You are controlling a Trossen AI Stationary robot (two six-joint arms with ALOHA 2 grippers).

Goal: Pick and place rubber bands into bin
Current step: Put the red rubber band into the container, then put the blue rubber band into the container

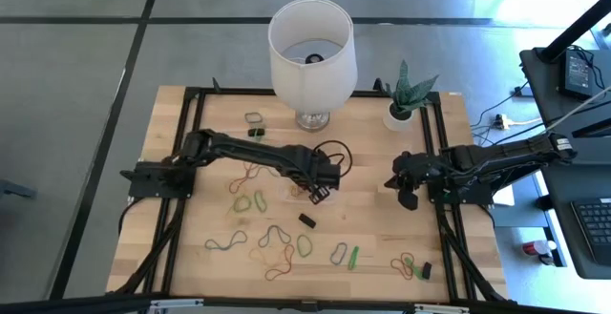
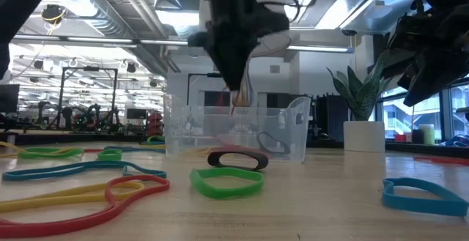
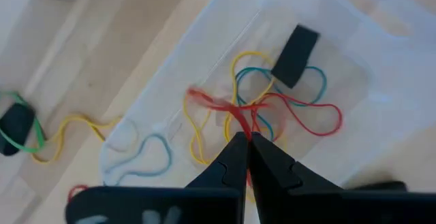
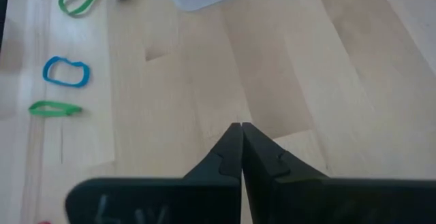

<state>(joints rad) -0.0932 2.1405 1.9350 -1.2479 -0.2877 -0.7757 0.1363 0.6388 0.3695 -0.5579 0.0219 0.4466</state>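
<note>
One left end effector (image 3: 244, 139) (fingers pressed together) pinches a red rubber band (image 3: 225, 107) above the bin (image 3: 354, 40); right end effector (image 4: 240, 130) pressed together over the counter (image 4: 286, 60).

The left gripper (image 3: 244, 142) points down into the clear bin (image 3: 204, 67), its 2 dark fingers (image 3: 228, 166) pressed together on a red rubber band (image 3: 218, 105) whose loop hangs above the bin floor. Inside the bin also lie a yellow band (image 3: 194, 125), a teal band (image 3: 317, 81) and a black band (image 3: 295, 55). On the wooden table (image 3: 102, 47) outside the bin lie a yellow band (image 3: 68, 132) and a black and green one (image 3: 17, 125).
</note>
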